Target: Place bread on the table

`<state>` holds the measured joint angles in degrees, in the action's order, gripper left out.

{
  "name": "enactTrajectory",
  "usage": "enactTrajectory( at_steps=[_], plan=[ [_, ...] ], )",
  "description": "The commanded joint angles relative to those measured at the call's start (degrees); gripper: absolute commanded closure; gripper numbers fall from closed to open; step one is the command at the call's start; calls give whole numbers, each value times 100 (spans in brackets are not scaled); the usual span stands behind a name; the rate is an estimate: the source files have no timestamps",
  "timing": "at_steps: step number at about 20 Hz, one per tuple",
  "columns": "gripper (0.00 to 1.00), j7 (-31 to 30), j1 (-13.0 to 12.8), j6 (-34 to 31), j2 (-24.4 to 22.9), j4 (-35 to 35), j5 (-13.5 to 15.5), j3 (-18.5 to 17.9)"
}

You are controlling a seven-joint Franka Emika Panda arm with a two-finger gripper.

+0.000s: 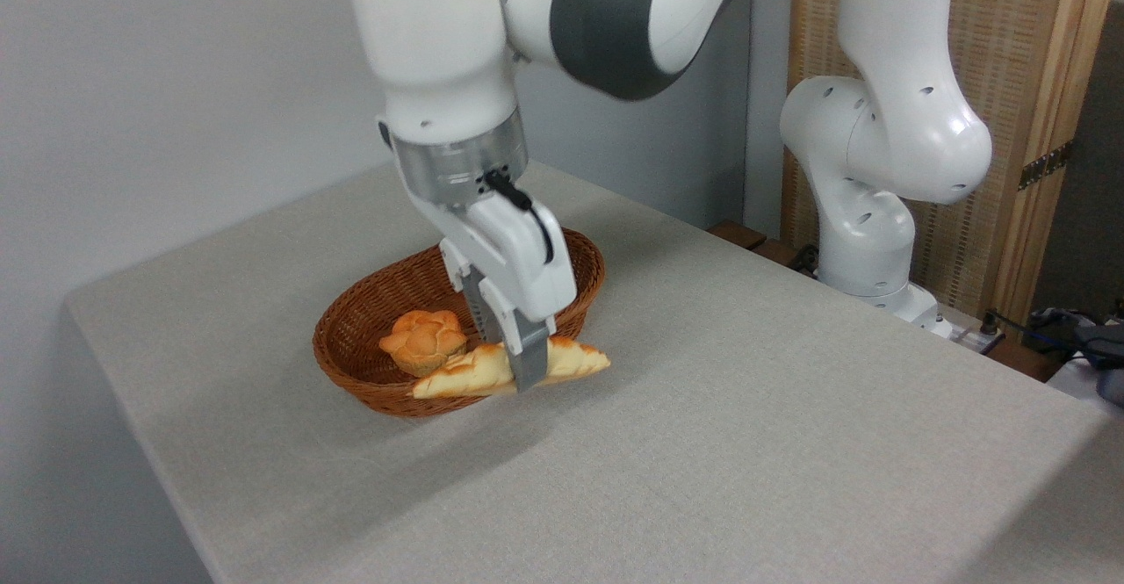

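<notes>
The gripper (pixel 525 371) is pinching the bread (pixel 474 373) at its middle, holding it over the front rim of the wicker basket (pixel 369 320), above the counter (pixel 702 443).

A brown oval wicker basket (pixel 369 325) sits just left of and behind the gripper. Inside it, immediately left of the fingers, lies a small round orange knotted bun (pixel 424 341). Far right, a wooden-framed woven screen (pixel 1010 57) stands.
</notes>
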<state>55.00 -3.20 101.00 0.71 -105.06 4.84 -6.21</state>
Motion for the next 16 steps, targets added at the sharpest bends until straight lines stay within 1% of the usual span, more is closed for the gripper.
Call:
enactTrajectory(
  at_steps=[1, 14, 16],
  plan=[
    [0, 28, -41, 86, 35, -6, 44, -12],
    [0, 46, -50, 121, 35, -6, 35, -12],
    [0, -7, -50, 113, -26, 21, 35, -12]
  ],
)
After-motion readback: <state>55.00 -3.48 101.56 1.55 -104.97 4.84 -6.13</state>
